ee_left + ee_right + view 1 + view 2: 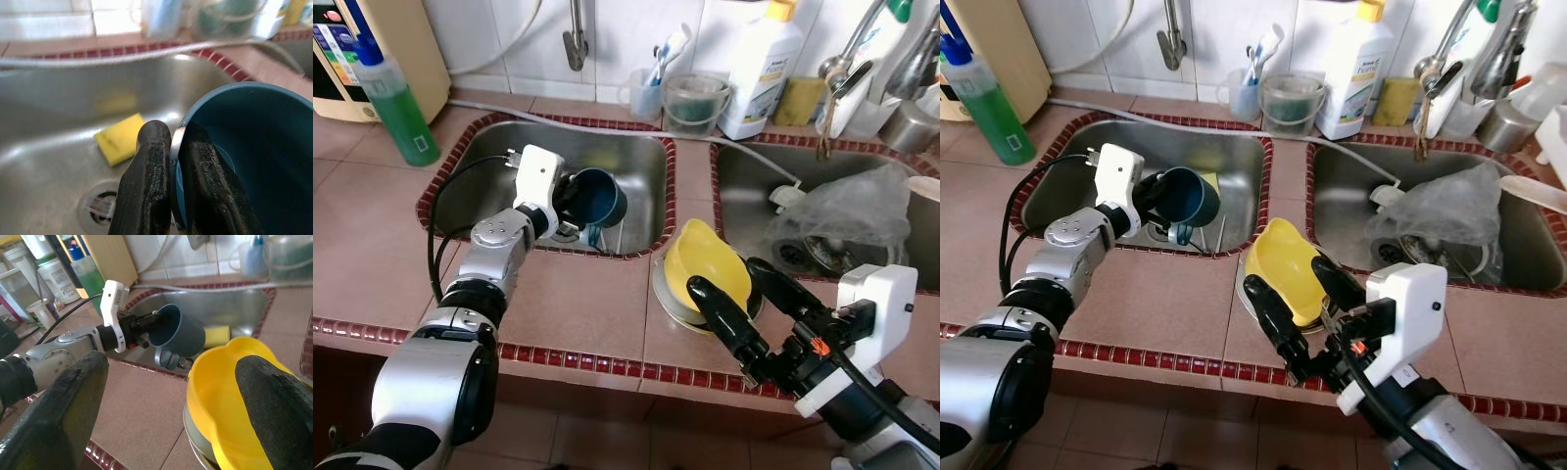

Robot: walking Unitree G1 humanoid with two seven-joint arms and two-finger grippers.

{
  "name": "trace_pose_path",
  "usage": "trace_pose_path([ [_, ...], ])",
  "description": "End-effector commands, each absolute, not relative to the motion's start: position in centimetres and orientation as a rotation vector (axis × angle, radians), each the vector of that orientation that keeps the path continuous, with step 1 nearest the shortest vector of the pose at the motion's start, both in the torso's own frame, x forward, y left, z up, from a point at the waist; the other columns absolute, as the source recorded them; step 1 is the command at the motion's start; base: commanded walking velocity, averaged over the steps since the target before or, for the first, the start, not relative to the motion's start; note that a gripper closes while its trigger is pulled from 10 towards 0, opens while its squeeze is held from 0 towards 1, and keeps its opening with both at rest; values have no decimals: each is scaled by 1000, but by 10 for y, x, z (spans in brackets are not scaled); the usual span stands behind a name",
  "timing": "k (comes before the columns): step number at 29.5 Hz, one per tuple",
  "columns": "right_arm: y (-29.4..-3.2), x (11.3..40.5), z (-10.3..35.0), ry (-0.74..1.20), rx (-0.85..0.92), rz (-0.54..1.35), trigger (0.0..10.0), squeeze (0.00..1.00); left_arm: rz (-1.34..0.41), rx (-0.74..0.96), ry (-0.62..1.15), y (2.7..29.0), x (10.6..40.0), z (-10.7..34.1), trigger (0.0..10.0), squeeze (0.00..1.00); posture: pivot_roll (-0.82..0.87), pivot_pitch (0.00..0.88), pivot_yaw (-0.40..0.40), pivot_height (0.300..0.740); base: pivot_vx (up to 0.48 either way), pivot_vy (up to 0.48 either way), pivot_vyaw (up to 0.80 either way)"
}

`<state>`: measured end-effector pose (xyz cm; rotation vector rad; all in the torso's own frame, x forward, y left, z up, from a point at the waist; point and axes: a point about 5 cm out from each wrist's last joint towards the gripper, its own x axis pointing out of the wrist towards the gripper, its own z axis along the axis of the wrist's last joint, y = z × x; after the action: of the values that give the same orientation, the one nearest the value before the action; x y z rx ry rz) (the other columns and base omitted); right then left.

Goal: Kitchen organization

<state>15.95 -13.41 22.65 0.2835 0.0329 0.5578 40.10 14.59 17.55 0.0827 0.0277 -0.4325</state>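
Above the left sink basin (pixel 636 157) a dark blue mug (pixel 599 197) is held by the left gripper (pixel 172 161), whose two black fingers are clamped on the mug's rim, one finger outside the wall and one inside. The mug is tipped on its side with its handle hanging downward, over the basin's near edge. On the basin floor a yellow sponge (pixel 119 137) is seen lying near the drain (pixel 100 209).

The right gripper (pixel 736 294) is held spread wide, the near rim of a yellow bowl between its fingers. The bowl is stacked on a grey plate (pixel 668 302) that rests on the tiled counter (pixel 578 308) between the two basins, at its near part. One finger is seen at each side of the bowl's near rim; whether they touch it cannot be told.

In the right sink basin (pixel 744 186) a crumpled clear plastic bag (pixel 847 215) is lying. A green liquid bottle (pixel 393 103) and a white detergent bottle (pixel 761 69) are stood at the back of the counter
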Motion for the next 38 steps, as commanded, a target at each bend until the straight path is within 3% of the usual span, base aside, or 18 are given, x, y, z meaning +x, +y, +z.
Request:
trace_pose_path([
  [1, -132, 155, 228, 43, 292, 571, 10000, 0, -400, 81, 26, 150, 405, 184, 10000, 0, -184, 244, 2, 740, 0, 0, 0],
  [16, -137, 153, 237, 67, 330, 542, 10000, 0, -299, 117, 26, 179, 409, 197, 10000, 0, -195, 221, 2, 740, 0, 0, 0],
  [26, -139, 154, 243, 59, 324, 535, 10000, 0, -310, 123, 44, 177, 409, 194, 10000, 0, -204, 217, 2, 740, 0, 0, 0],
  [27, -139, 154, 243, 59, 323, 533, 10000, 0, -311, 118, 44, 176, 409, 193, 10000, 43, -204, 217, 2, 740, 0, 0, 0],
  [28, -139, 154, 243, 60, 323, 532, 10000, 0, -305, 114, 48, 176, 409, 193, 10000, 251, -206, 217, 2, 740, 0, 0, 0],
  [29, -139, 154, 243, 61, 323, 531, 10000, 0, -301, 103, 48, 177, 409, 193, 10000, 1000, -206, 217, 2, 740, 0, 0, 0],
  [38, -139, 155, 244, 65, 323, 524, 10000, 0, -292, 80, 43, 179, 409, 196, 10000, 1000, -200, 217, 5, 740, 0, 0, 0],
])
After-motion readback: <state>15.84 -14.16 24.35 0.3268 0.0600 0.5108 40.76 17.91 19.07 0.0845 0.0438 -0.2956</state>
